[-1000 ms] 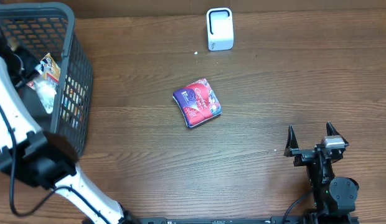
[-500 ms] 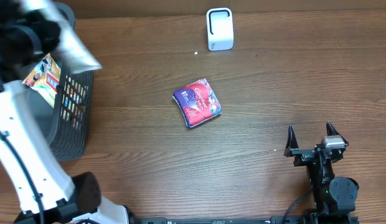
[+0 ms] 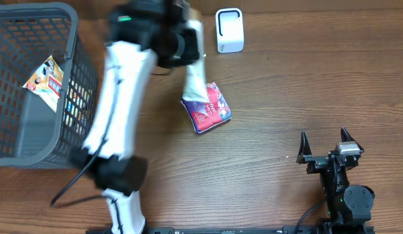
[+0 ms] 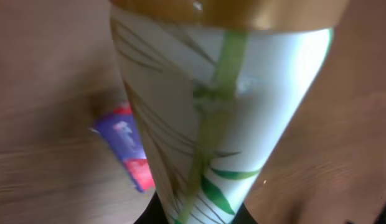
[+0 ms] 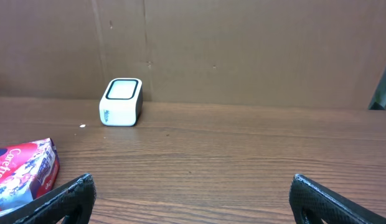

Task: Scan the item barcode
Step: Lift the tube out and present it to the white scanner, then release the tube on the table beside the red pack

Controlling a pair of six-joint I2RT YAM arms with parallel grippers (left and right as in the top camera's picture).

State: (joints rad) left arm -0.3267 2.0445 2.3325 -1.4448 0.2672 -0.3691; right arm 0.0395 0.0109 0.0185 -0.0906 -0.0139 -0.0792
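My left gripper [image 3: 179, 49] [image 4: 196, 214] is shut on the middle of a white tube [image 3: 194, 81] [image 4: 211, 106] printed with green leaves and closed by a gold cap. It holds the tube in the air over the table's back middle, above a red and purple packet [image 3: 207, 107] [image 4: 127, 146]. No barcode shows on the tube. The white scanner [image 3: 229, 29] [image 5: 121, 101] stands at the back edge, just right of the tube. My right gripper [image 3: 324, 144] [image 5: 193, 199] rests open at the front right, with nothing between its fingers.
A grey wire basket [image 3: 32, 84] with one packaged item stands at the far left. The packet [image 5: 22, 171] lies flat near the table's middle. A cardboard wall closes the back.
My left arm has swung from the basket at the far left to the table's back middle, carrying the tube over the packet. The right arm has stayed still.
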